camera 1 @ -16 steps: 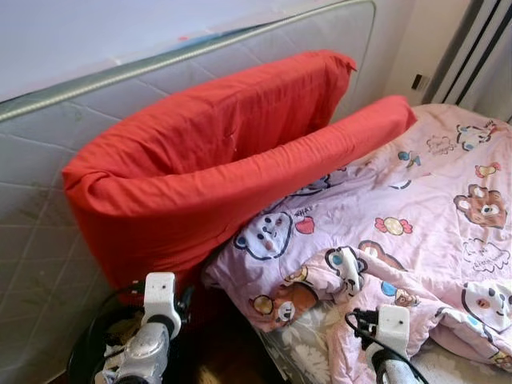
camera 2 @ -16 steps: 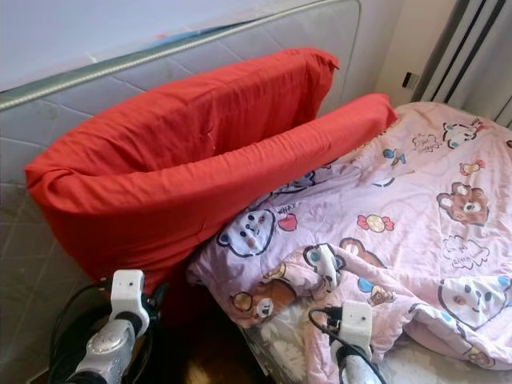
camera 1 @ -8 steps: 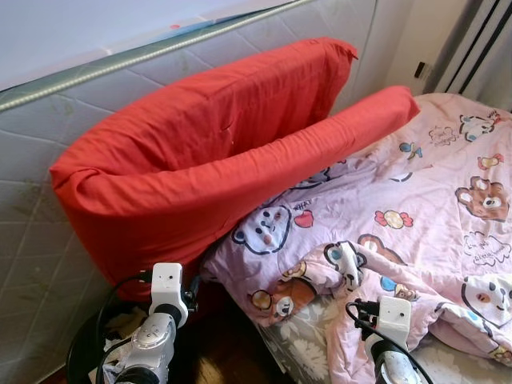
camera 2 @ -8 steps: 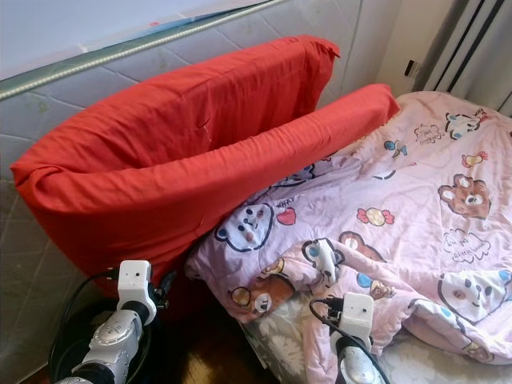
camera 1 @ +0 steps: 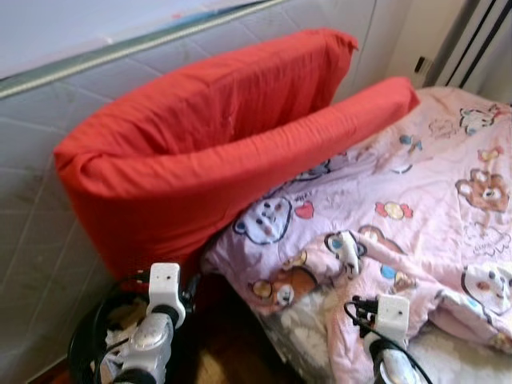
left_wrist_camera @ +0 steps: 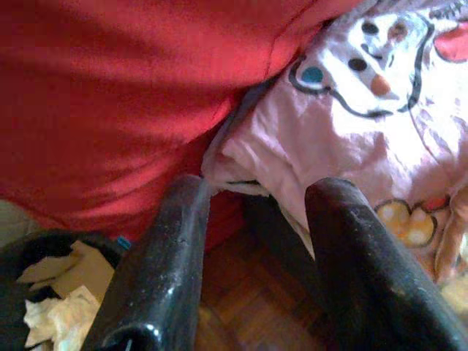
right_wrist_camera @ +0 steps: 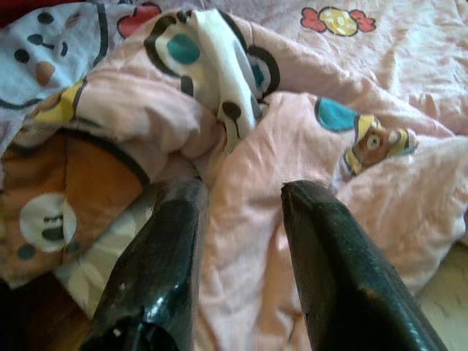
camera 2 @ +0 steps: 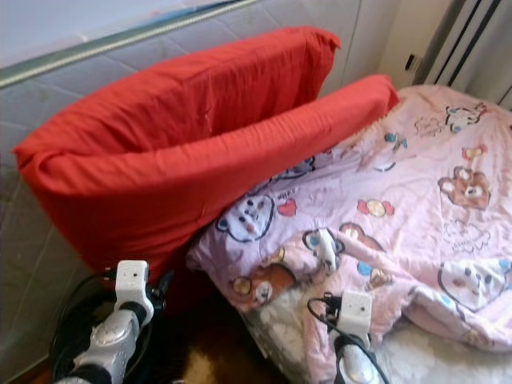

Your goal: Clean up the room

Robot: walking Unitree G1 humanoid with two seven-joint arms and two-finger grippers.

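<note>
1. The bed was not yet tidied: the pink cartoon quilt (camera 1: 400, 216) lay rumpled, its corner bunched and hanging over the bed's near edge.
2. One long red pillow, folded double, stood propped against an upended mattress (camera 1: 48, 216) beside the bed, one end leaning over the quilt.
3. The left gripper (left_wrist_camera: 252, 241) was spread and grasping nothing, aimed at the quilt's corner where it met the red pillow, above a black bin (camera 1: 84, 352) of crumpled paper.
4. The right gripper (right_wrist_camera: 241, 219) was likewise spread and empty, hovering just over the bunched quilt folds.
5. Judging by this, nothing was grasped yet; straightening the quilt and placing the pillow remained.
</note>
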